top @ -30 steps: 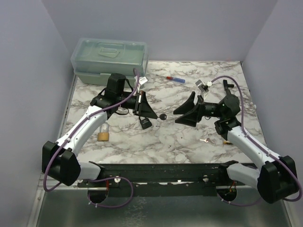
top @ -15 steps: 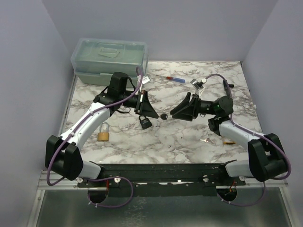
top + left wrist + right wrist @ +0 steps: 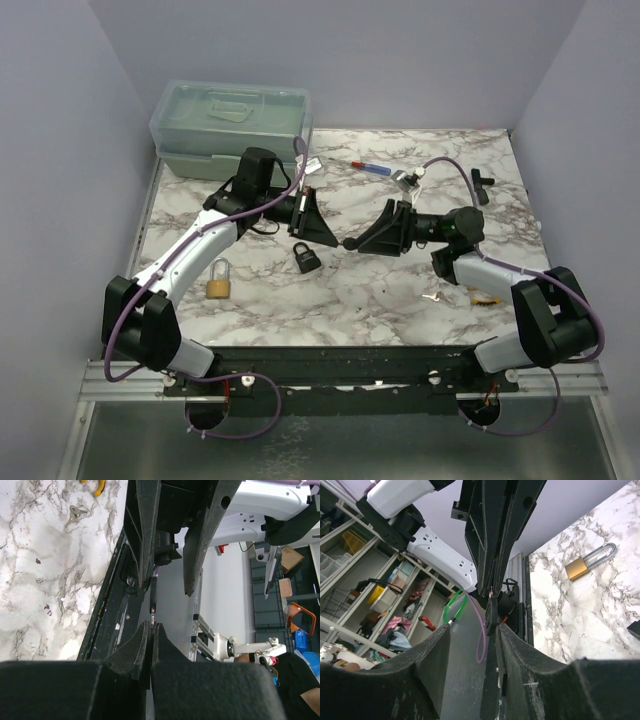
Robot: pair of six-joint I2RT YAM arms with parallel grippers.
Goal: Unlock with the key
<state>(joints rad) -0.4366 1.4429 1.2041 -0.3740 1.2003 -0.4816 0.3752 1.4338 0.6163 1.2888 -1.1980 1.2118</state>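
My left gripper (image 3: 330, 238) is shut on the blade of a small key (image 3: 153, 596) and holds it above the table, its black head pointing toward the right arm. My right gripper (image 3: 358, 242) is open, and its fingers (image 3: 200, 535) stand on either side of the key's black head (image 3: 490, 616). The head lies close to one finger without being clamped. A black padlock (image 3: 305, 258) lies on the marble just below the two grippers. A brass padlock (image 3: 219, 283) lies to the left and also shows in the right wrist view (image 3: 587, 562).
A clear plastic box (image 3: 232, 125) stands at the back left. A red and blue screwdriver (image 3: 368, 166) and a small black part (image 3: 483, 182) lie at the back. Spare keys (image 3: 432, 297) and a yellow item (image 3: 487, 298) lie near the right arm.
My right gripper has moved left to the left gripper, and its open fingers now straddle the key's head. The left gripper has shifted slightly, still holding the key.
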